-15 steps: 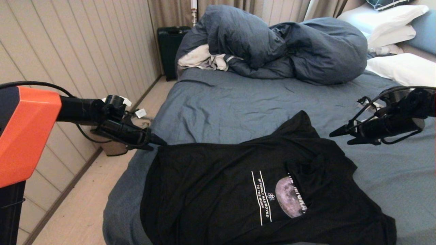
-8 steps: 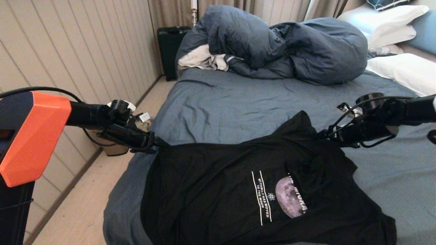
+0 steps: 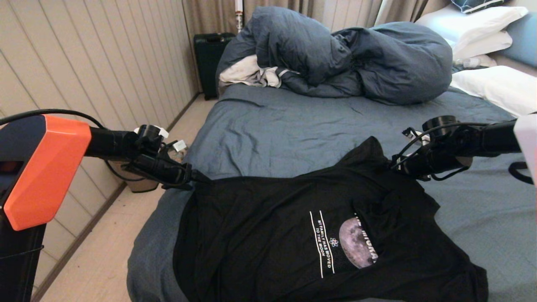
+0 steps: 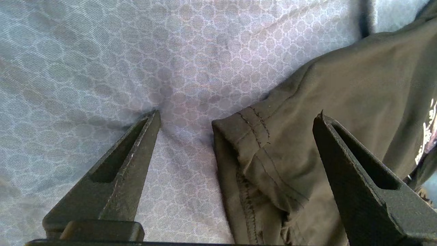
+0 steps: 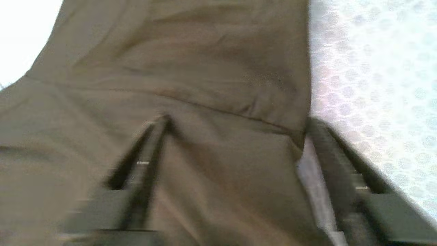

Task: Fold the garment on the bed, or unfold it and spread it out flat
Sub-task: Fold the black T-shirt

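1. Head view: the T-shirt (image 3: 319, 235) lies print-up on the near part of the bed (image 3: 285, 130), mostly spread, with bunched folds toward its right end. Its long axis runs left to right across the bed; the hem is at the left, the neck end at the right, and one sleeve peaks toward the far side. The left gripper (image 3: 197, 177) sits at the shirt's far-left corner; the right gripper (image 3: 394, 167) sits at the far-right, beside the peaked sleeve. A duvet (image 3: 348, 58) is heaped at the far end.

2. Left wrist view: the left gripper (image 4: 239, 119) is spread wide, one finger on bare sheet, the other over the shirt (image 4: 341, 102). The stitched hem corner lies between them, not yet pinched.

3. Right wrist view: the right gripper (image 5: 235, 123) is also parted, straddling the edge of the shirt (image 5: 170, 68), gripping nothing.

4. Judgement: the fabric looks thin, light and limp, so it should drape and slide easily. Hemmed corners and seams look like the firmest holds, and the sheet beneath could get pinched too.
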{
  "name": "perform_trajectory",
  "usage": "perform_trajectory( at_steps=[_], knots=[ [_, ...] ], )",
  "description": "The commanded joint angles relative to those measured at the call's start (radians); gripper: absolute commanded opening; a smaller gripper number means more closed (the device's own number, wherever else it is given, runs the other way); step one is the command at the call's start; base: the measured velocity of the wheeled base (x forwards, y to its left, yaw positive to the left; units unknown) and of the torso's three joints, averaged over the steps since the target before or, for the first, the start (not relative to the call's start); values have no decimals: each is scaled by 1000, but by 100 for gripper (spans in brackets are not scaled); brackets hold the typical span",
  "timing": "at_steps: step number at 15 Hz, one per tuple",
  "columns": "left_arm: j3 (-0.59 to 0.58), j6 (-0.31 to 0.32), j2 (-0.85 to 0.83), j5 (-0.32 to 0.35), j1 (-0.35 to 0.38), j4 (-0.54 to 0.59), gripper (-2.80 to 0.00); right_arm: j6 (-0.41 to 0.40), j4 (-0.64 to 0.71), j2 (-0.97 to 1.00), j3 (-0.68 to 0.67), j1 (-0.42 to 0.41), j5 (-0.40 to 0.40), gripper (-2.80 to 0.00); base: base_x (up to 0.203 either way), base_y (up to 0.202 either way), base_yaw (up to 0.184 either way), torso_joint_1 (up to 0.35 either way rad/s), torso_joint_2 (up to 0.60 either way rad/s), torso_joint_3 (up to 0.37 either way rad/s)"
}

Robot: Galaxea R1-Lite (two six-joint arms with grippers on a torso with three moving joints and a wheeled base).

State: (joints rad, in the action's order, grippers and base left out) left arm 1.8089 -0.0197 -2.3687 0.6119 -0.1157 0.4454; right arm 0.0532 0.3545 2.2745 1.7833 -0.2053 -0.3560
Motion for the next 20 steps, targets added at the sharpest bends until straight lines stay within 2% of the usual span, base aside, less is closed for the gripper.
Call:
perform_trajectory(
  at_steps=[1,9,12,15,20],
  knots=[
    [1,-2,-8,7,-9,3,-280,0,1,-3,-2,0,-3,-280,0,0,0,0,0,0],
    [-23,-10,62,11,-4,-1,-280,16,-23,-30,4,4,-3,-280,0,0,0,0,0,0],
    [-7,-44,75,5,-2,-56,-280,57,-71,-35,10,12,2,-280,0,0,0,0,0,0],
    [43,-56,80,3,11,-62,-280,60,-71,-36,28,14,4,-280,0,0,0,0,0,0],
    [121,-89,64,1,14,-74,-280,100,-71,-4,110,15,55,-280,0,0,0,0,0,0]
  ],
)
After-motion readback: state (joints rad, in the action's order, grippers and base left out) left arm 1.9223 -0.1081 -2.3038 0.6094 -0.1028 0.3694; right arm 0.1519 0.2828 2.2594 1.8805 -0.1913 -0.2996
